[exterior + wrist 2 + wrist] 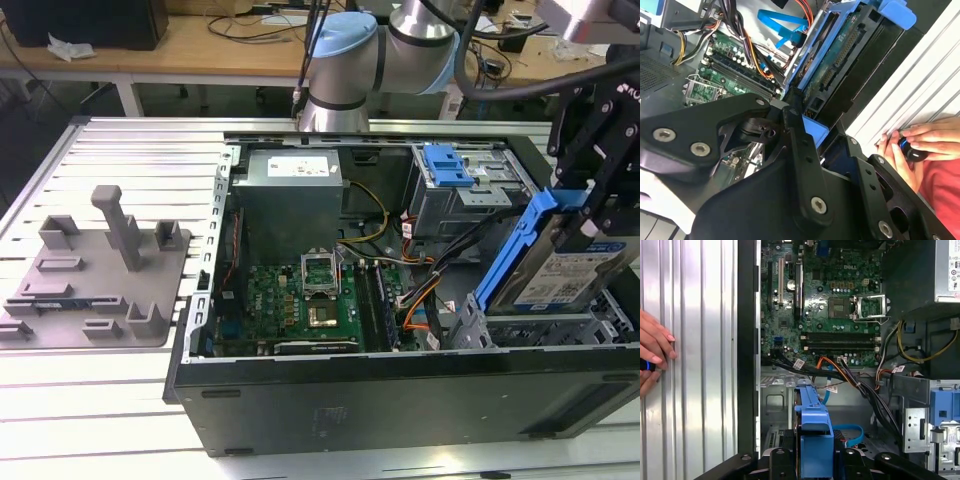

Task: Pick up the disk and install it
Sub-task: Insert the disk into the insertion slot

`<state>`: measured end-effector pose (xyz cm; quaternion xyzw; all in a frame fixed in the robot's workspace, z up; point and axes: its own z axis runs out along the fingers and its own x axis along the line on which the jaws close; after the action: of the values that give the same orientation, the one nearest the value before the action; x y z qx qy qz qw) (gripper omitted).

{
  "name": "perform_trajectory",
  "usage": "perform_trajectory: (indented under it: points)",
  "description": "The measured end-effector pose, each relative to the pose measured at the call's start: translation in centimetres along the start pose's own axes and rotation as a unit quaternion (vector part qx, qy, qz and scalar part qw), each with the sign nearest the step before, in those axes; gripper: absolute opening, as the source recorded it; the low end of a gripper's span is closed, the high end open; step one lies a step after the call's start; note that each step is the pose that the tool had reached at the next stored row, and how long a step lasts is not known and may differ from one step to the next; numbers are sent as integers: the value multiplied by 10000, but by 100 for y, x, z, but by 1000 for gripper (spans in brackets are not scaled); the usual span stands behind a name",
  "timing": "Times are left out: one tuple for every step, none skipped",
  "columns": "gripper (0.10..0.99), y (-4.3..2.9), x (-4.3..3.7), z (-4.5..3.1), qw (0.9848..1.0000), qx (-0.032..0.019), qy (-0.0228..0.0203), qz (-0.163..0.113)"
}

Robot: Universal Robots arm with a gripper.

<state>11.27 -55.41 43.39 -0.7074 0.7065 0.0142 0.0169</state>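
The disk (562,277), a silver drive with a white-and-blue label in a bright blue carrier, hangs tilted on edge above the metal drive cage (540,330) at the exterior view's right end of the open computer case. My black gripper (588,215) is half open around the disk's upper end. In the second wrist view the disk (840,55) runs away from the gripper (815,142), blue carrier between the black fingers (800,150). In the first wrist view the carrier (813,427) stands just in front of the gripper (812,462), over the cage floor.
The open case (400,400) holds a motherboard (300,300), a big grey box (290,195), cable bundles (430,270) and a blue latch piece (447,165). A grey fixture (100,270) lies at the exterior view's left. A person's hand (925,145) rests on the ribbed table beside the case.
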Motion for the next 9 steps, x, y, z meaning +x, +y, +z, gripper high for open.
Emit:
perform_trajectory:
  points:
    - [369, 0, 0, 13, 10000, 0, 1, 0]
    - [369, 0, 1, 24, 10000, 0, 1, 0]
    - [369, 0, 2, 39, 10000, 0, 0, 0]
    - [369, 0, 2, 51, 10000, 0, 1, 0]
    - [369, 0, 3, 65, 10000, 0, 1, 0]
    - [369, 0, 3, 75, 10000, 0, 1, 0]
    - [369, 0, 4, 90, 10000, 0, 0, 0]
    - [369, 0, 5, 117, 10000, 0, 1, 0]
    - [369, 0, 6, 127, 10000, 0, 0, 0]
